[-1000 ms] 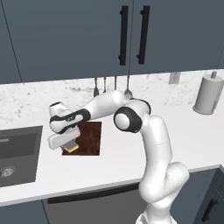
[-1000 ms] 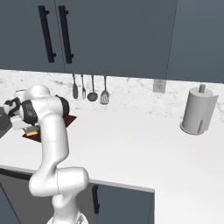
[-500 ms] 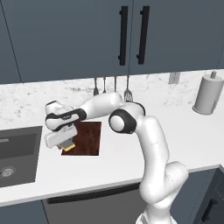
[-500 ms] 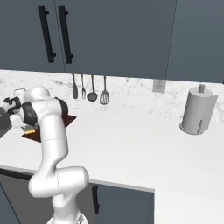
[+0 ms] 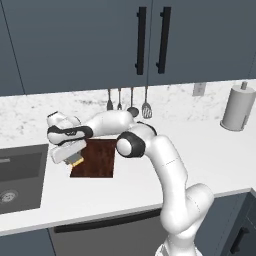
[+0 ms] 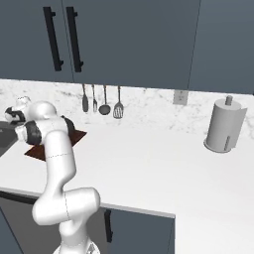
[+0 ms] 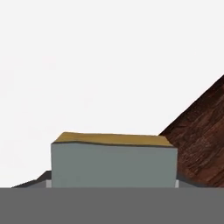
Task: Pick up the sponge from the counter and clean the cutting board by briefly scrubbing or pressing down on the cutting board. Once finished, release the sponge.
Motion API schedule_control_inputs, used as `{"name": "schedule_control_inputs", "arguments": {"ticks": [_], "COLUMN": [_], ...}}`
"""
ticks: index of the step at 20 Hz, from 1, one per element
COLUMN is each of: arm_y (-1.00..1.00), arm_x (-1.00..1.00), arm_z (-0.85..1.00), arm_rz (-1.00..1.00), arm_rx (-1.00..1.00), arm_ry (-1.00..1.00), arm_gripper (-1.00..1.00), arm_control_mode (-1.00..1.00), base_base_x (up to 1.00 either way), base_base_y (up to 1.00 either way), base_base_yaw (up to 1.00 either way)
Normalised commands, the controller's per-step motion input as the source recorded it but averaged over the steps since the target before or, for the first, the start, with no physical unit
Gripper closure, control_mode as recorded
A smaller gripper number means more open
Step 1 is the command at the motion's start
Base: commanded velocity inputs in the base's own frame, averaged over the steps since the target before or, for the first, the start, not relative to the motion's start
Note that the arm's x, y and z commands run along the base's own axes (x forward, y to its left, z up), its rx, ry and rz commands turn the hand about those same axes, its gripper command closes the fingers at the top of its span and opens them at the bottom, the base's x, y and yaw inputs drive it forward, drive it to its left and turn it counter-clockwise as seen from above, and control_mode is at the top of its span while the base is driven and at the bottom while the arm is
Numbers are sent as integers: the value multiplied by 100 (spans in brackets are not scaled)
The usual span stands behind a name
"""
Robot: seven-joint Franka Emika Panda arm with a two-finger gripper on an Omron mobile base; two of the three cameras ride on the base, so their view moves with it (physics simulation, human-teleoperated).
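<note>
**Sponge held at the left edge of the board**

Seen from the left base view: white arm stretched out toward 9 o'clock across the counter (image 5: 150, 190), hand low over the left end of the board (image 5: 97, 158). Gripper (image 5: 75, 161) clenched on the sponge (image 5: 76, 160), which shows as a small yellow block just under the hand, at the board's left edge, toward its near corner. Whether the sponge touches the wood cannot be told from here. Board lying flat, long axis running roughly from 12 to 6 o'clock, away from the camera toward the backsplash. Dark sink (image 5: 20, 175) at 9 o'clock from the board, close beside it. Four utensils (image 5: 127, 102) hanging on the wall at 12 o'clock from the board. Paper towel roll (image 5: 237, 107) standing upright far off at 3 o'clock, well apart from everything else.

Seen from the right base view: arm folded far toward 9 o'clock, hiding most of the board (image 6: 79, 135); a dark red strip visible on either side of the forearm. Utensils (image 6: 104, 101) on the backsplash at 12 o'clock, paper towel roll (image 6: 224, 125) at 3 o'clock.

Seen from the hand view: sponge (image 7: 113, 164) close up at 6 o'clock, long axis running 9 to 3 o'clock across the picture, grey-green face toward the camera, yellow layer along its far upper edge. Board (image 7: 201, 144) a dark brown wedge at 4 o'clock, its edge slanting up to the right. White counter (image 7: 87, 65) beyond the sponge. Fingertips partly hidden by the sponge.
</note>
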Motion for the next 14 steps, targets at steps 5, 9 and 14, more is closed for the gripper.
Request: {"name": "schedule_control_inputs", "arguments": {"ticks": [5,9,14], "arm_y": [-5,-16,-21], "arm_x": [65,53,47], "arm_z": [-15,-21,-25], "arm_rz": [0,0,0], "arm_rx": [-1,0,0], "arm_ry": [2,0,0], "arm_gripper": [100,100,100], "arm_control_mode": [-100,-100,-100], "base_base_x": [0,0,0], "base_base_y": [0,0,0], "base_base_yaw": [0,0,0]}}
